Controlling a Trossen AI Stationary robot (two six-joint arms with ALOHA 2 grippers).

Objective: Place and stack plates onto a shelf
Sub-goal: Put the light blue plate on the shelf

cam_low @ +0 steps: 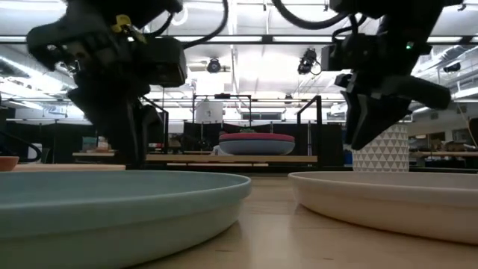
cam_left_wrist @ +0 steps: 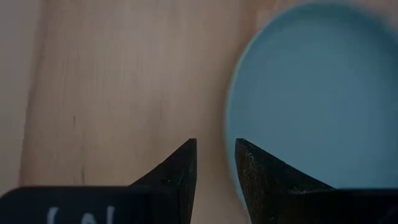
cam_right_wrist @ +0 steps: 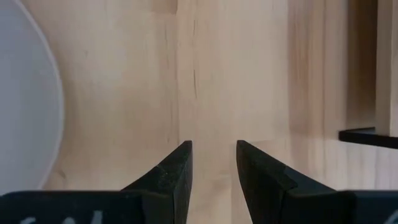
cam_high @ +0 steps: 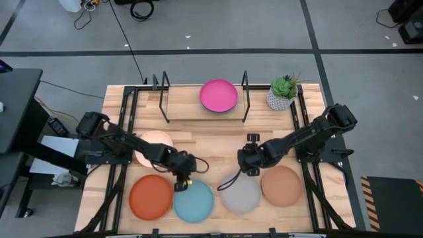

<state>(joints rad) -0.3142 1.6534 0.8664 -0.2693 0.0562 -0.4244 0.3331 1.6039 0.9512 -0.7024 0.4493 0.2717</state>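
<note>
A pink plate (cam_high: 219, 96) lies on the shelf (cam_high: 187, 110) at the far middle; in the low view it rests on a bluish plate (cam_low: 256, 147). Along the near edge lie an orange plate (cam_high: 151, 196), a light blue plate (cam_high: 193, 201), a grey plate (cam_high: 240, 193) and a tan-brown plate (cam_high: 282, 185). A cream plate (cam_high: 156, 142) lies half under my left arm. My left gripper (cam_left_wrist: 216, 146) is open over the light blue plate's far rim (cam_left_wrist: 231, 112). My right gripper (cam_right_wrist: 214, 146) is open above bare wood just beyond the grey plate (cam_right_wrist: 25, 106).
A potted plant (cam_high: 283, 92) in a white patterned pot stands at the far right beside the shelf's black uprights (cam_high: 245, 96). Bare tabletop (cam_high: 211, 142) stretches between the shelf and the row of plates. Black frame rails run along both sides of the table.
</note>
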